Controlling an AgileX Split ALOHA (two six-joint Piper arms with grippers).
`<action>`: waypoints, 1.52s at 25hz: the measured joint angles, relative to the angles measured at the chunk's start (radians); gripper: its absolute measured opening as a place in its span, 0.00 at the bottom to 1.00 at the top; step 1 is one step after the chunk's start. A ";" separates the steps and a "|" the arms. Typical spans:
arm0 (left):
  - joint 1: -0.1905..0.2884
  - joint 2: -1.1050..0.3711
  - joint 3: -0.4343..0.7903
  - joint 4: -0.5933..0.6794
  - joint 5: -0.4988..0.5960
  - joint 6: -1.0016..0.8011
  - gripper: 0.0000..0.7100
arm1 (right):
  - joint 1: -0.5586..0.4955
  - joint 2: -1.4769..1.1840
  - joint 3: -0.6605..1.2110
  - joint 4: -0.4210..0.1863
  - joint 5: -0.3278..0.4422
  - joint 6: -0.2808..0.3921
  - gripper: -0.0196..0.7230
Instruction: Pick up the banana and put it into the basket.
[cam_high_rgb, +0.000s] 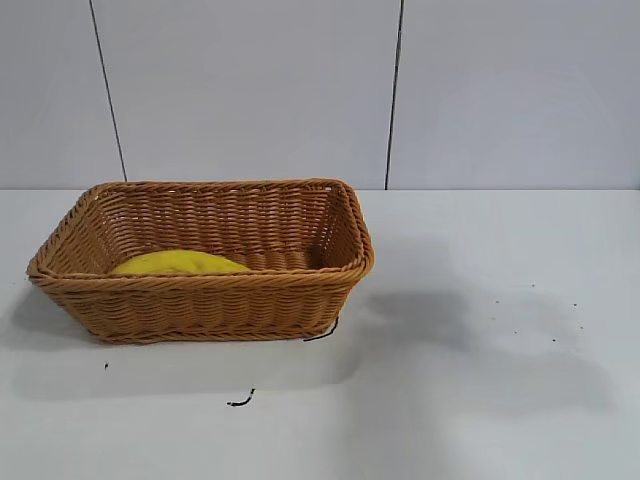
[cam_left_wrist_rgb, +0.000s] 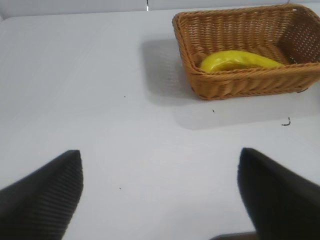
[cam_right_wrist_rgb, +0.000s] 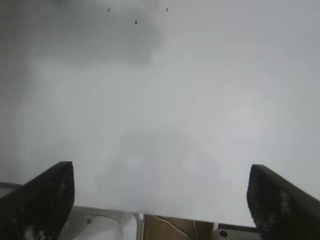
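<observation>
Nearest to you, in the right wrist view, the right gripper has its two dark fingers spread wide with nothing between them — below it lies only bare white counter and the counter's near edge. In the left wrist view the left gripper is likewise spread wide and holds nothing, hanging over open counter well apart from the basket. Neither arm shows in the exterior view. Look a little farther and you find a small dark scrap lying on the counter just in front of the basket. Beyond that, the basket stands upright on the counter's left half, and the banana rests inside it on the floor, along the front wall — only its yellow back shows above the braided rim. Behind everything rises a pale panelled wall.
</observation>
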 joint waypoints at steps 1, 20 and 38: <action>0.000 0.000 0.000 0.000 0.000 0.000 0.89 | 0.000 -0.056 0.035 0.000 0.000 0.000 0.88; 0.000 0.000 0.000 0.000 0.000 0.000 0.89 | 0.000 -1.013 0.446 0.001 -0.178 -0.035 0.88; 0.000 0.000 0.000 0.000 0.000 0.000 0.89 | 0.000 -1.163 0.448 0.003 -0.192 -0.035 0.88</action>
